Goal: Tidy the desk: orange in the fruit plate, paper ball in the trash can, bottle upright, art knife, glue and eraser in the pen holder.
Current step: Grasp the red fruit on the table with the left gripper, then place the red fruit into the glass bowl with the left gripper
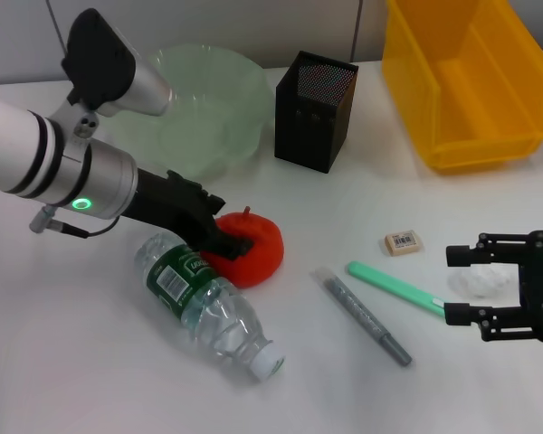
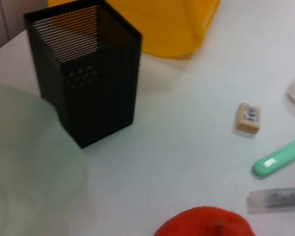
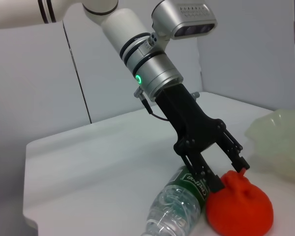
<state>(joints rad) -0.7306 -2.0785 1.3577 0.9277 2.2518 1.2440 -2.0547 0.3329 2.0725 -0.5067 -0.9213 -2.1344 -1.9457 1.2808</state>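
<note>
The left gripper (image 1: 224, 237) was positioned at the squat red-orange orange (image 1: 253, 253), its black fingers spread apart, one on each side of the fruit's top. From the right wrist view, one fingertip touched the orange (image 3: 241, 206) on the bottle side and the other hung over its upper edge; a firm clamp could not be confirmed. The orange rested on the white desk (image 1: 72, 362).

Behind the left arm stood the wide translucent pale-green fruit plate (image 1: 208, 108) with its wavy rim. The small clear plastic bottle (image 1: 208, 307) with a green label lay on its side just beside the orange, touching or nearly touching it, white-and-green cap pointing toward the robot.

The square black metal-mesh pen holder (image 1: 315, 110) stood upright just beside the fruit plate. Near the robot, a grey pen-shaped tube with a clear cap (image 1: 362, 316) lay flat, and a mint-green flat stick-shaped tool (image 1: 394, 287) lay next to it. The tiny beige eraser (image 1: 403, 242) with a printed label lay between the green tool and the large bright yellow plastic trash can (image 1: 471, 81) at the far right.

The right gripper (image 1: 466, 285) was held high at the right edge with jaws apart, above the white crumpled paper ball (image 1: 481, 280), which rested on the desk.
</note>
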